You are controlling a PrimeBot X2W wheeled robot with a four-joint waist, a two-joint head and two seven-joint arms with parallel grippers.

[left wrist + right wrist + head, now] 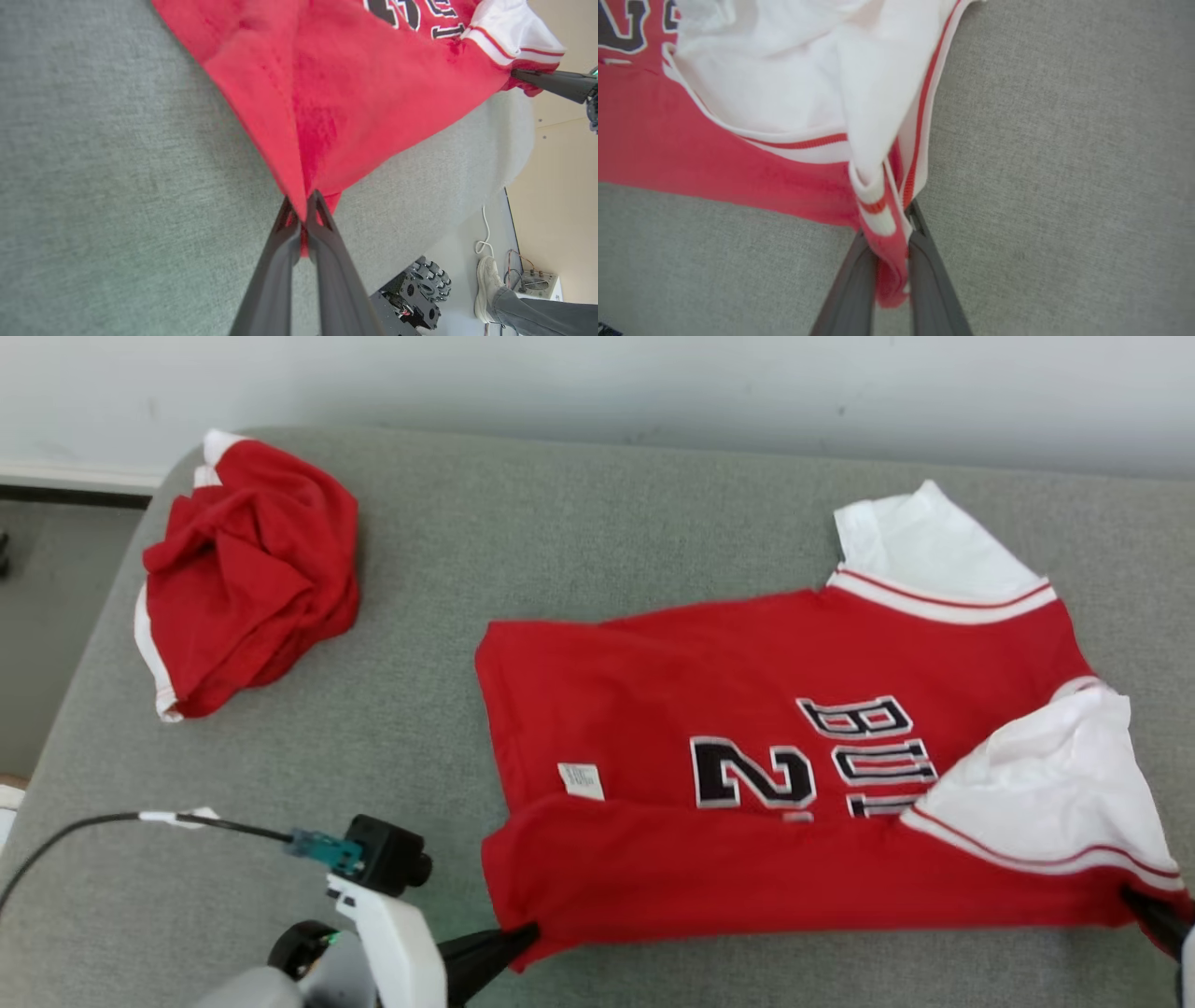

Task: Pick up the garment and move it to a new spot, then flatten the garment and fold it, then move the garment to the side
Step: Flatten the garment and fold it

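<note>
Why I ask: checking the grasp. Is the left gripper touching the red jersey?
Touching. The left wrist view shows the left gripper pinching a corner of the red jersey between its fingers.

Partly covered, partly clipped
A fold of the garment (653, 709) hides the lower lettering (752, 775); the right tool (1141, 905) is cut off at lower right.

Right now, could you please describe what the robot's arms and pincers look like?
The left pincer and right pincer each have two long, dark grey, tapering fingers. The left forearm is white, carrying a small black camera with a teal plug and a black cable.
</note>
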